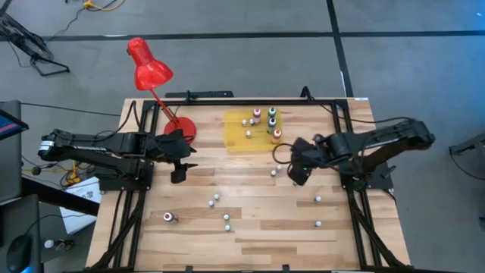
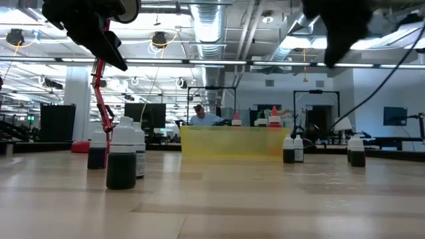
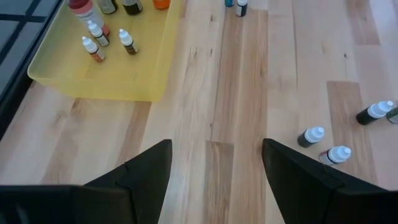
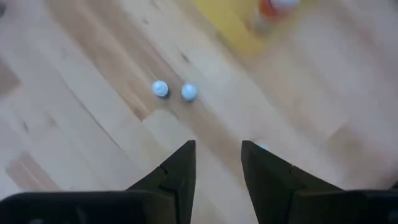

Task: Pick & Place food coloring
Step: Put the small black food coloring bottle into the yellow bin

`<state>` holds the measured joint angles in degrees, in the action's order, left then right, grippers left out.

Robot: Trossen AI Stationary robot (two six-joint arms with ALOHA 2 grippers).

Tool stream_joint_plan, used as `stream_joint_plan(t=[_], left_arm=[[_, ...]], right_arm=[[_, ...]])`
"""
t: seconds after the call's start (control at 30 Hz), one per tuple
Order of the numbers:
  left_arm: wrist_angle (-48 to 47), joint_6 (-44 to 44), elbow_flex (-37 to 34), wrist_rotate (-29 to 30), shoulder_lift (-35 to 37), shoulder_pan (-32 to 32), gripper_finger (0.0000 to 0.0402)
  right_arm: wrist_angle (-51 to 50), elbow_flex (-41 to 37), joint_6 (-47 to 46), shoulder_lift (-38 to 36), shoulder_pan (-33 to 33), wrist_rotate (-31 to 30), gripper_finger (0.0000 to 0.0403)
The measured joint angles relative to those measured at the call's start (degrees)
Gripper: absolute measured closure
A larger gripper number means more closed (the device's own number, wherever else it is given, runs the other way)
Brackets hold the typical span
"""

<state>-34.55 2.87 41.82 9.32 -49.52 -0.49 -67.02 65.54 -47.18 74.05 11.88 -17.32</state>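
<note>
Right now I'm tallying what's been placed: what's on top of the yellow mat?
Several small food coloring bottles stand on the yellow mat, bunched toward its lamp-far side. Seven show from above; any hidden behind others can't be counted.

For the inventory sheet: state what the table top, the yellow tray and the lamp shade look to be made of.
Table top: pale wood planks, matte; grain and seams show.
Yellow tray: probably plastic, translucent; the low view shows light passing through its wall.
Lamp shade: red, glossy with highlights; painted metal or plastic, cannot tell which.
</note>
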Motion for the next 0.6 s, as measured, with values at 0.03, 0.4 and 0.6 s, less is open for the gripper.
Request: stream_joint_plan(t=[0.03,0.4,0.6], left_arm=[[0.23,0.00,0.00,0.00,0.00,0.00,0.0159],[3.24,0.45,0.00,0.09,0.00,-0.01,0.0159],[3.53,0.78,0.00,0.09,0.00,-0.02,0.0159]], right_arm=[[1.63,-2.67,-4.36,-0.99,0.00,1.00,0.0285],[10.79,-12.41,-21.85,2.84,-0.95,14.87,0.0285],[12.56,-12.09,-21.33,7.69,-1.99,17.23,0.0285]])
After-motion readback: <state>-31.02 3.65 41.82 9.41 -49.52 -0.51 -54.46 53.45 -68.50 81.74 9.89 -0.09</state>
